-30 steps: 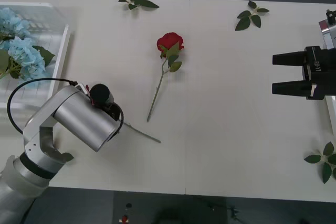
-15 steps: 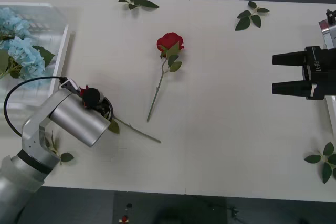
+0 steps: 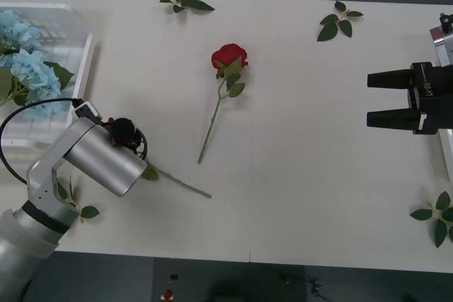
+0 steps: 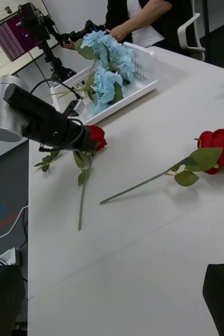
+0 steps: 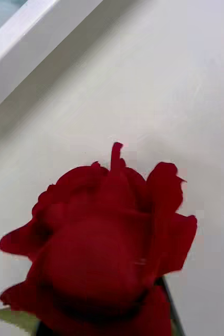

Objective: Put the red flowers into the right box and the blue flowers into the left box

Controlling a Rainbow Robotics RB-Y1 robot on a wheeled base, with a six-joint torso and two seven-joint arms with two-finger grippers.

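Closing on a red rose [image 5: 101, 241] by its bloom, our left gripper [image 4: 85, 140] hovers beside the left box [image 3: 83, 58]; our right gripper [image 3: 369, 99], marked "RB-Y1", waits open.

My left arm: silver forearm angled low over the table's near left part, wrist pointing toward the table's middle, left gripper [image 4: 83, 140] closing on a red rose [image 5: 98, 247] just under its bloom. My right arm: parked at the far right edge, right gripper [image 3: 379, 99] level, its two black fingers [image 3: 386, 79] spread apart, pointing inward, holding nothing.
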